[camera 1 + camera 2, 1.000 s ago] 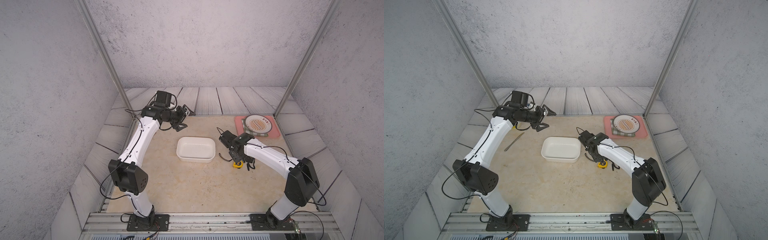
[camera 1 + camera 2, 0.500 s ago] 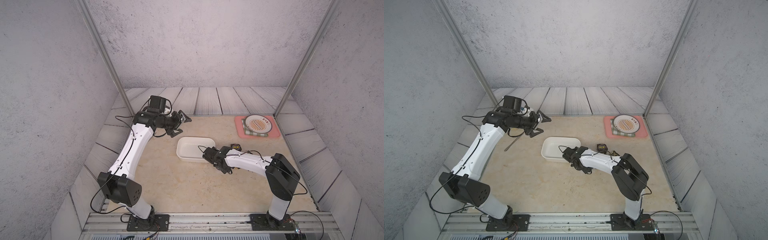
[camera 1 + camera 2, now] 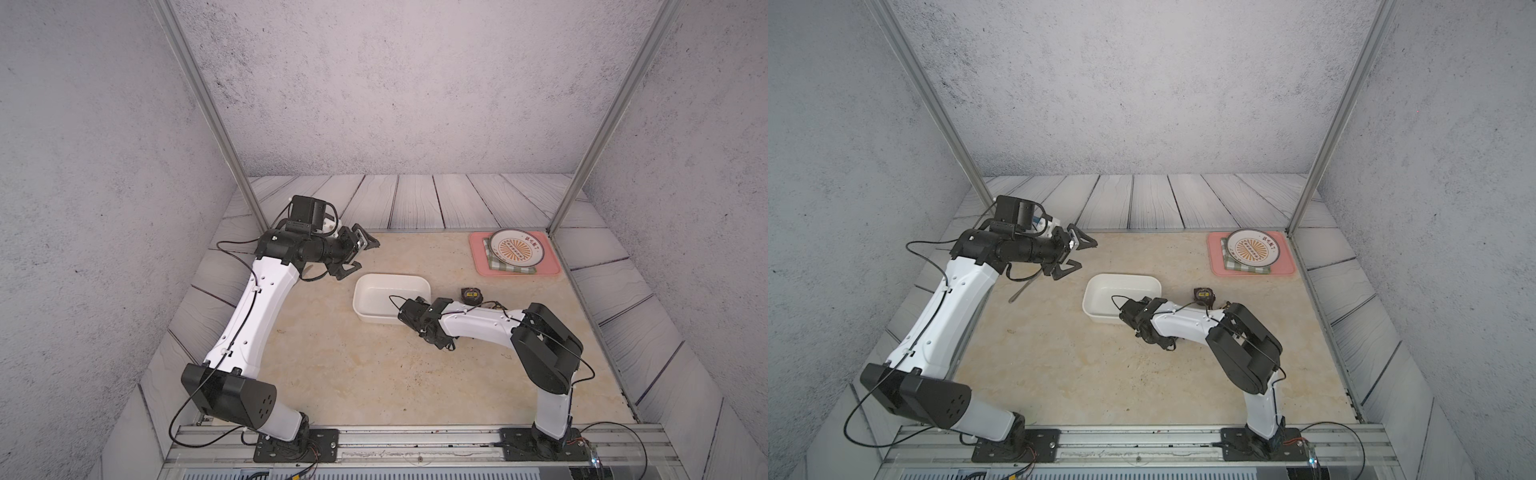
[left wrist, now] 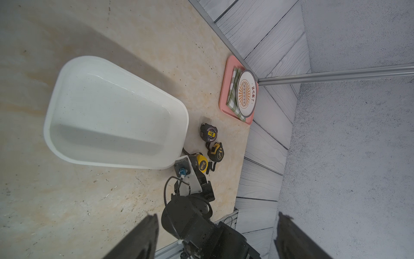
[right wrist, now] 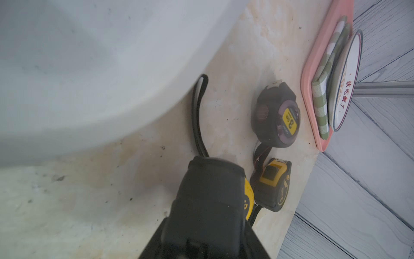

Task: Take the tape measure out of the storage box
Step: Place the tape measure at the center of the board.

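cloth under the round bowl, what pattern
Green-and-white check; the cloth shows best in the right wrist view.

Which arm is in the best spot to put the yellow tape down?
Right. Its claw looks closed on the yellow tape, low over the table beside the box. The left claw is open, empty and raised past the box's far side.

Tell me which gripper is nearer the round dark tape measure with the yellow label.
Right. The right gripper sits near the round dark tape measure, by the white plastic tub's corner; the open left gripper hangs by the tub's opposite end.
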Controlling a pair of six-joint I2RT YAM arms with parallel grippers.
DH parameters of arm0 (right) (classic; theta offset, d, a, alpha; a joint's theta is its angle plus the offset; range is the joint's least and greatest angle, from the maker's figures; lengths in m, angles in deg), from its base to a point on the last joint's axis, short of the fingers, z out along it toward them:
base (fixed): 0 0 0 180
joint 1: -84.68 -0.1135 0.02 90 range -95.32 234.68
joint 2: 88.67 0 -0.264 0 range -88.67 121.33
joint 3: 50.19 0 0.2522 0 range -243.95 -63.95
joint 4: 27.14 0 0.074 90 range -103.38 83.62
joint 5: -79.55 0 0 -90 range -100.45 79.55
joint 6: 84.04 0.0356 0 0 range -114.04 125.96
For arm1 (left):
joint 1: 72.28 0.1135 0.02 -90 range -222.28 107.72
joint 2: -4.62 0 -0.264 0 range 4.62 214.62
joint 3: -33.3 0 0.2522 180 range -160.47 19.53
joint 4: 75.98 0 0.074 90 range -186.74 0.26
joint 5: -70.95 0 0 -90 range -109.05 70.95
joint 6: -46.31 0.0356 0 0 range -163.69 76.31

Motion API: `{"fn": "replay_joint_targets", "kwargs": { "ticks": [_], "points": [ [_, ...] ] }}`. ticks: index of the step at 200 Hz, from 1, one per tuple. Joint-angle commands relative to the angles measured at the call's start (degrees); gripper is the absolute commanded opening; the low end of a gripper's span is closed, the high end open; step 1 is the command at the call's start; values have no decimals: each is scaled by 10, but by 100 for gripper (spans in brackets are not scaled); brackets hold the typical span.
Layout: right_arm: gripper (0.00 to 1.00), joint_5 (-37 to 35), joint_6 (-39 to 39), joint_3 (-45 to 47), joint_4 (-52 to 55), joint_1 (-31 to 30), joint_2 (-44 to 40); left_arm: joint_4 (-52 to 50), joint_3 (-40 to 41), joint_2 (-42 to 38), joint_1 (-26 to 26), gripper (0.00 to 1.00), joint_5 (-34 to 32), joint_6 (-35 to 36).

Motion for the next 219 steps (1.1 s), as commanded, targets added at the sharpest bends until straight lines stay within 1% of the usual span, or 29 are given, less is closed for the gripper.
{"fn": "replay_joint_targets", "kwargs": {
  "ticks": [1,14,50,68,79,98,111,133,142,181,203,219],
  "points": [
    [0,-2,19,10,-2,-6,21,-5,8,-15,6,86,-4,6],
    [0,4,23,16,-5,-6,26,-5,11,-19,6,86,-5,5],
    [14,10,27,15,-4,-11,26,-4,17,-23,8,86,-3,4],
    [22,13,33,19,-1,-12,21,-2,14,-23,8,85,-1,1],
    [29,17,36,18,1,-13,19,-2,12,-23,8,85,0,1],
    [45,24,43,17,7,-15,19,-3,11,-25,9,85,-1,0],
    [58,33,47,15,9,-15,17,-2,11,-27,9,85,-2,0],
    [76,39,58,6,22,-17,21,-1,13,-32,10,85,-7,1],
    [81,37,62,1,28,-17,24,-2,14,-34,10,86,-8,1],
    [96,32,78,-14,48,-26,25,1,16,-34,16,86,5,1],
    [99,31,80,-23,63,-40,10,6,20,-34,17,86,10,1],
    [99,41,92,-33,82,-50,-12,7,20,-32,18,86,11,6]
  ]
}}
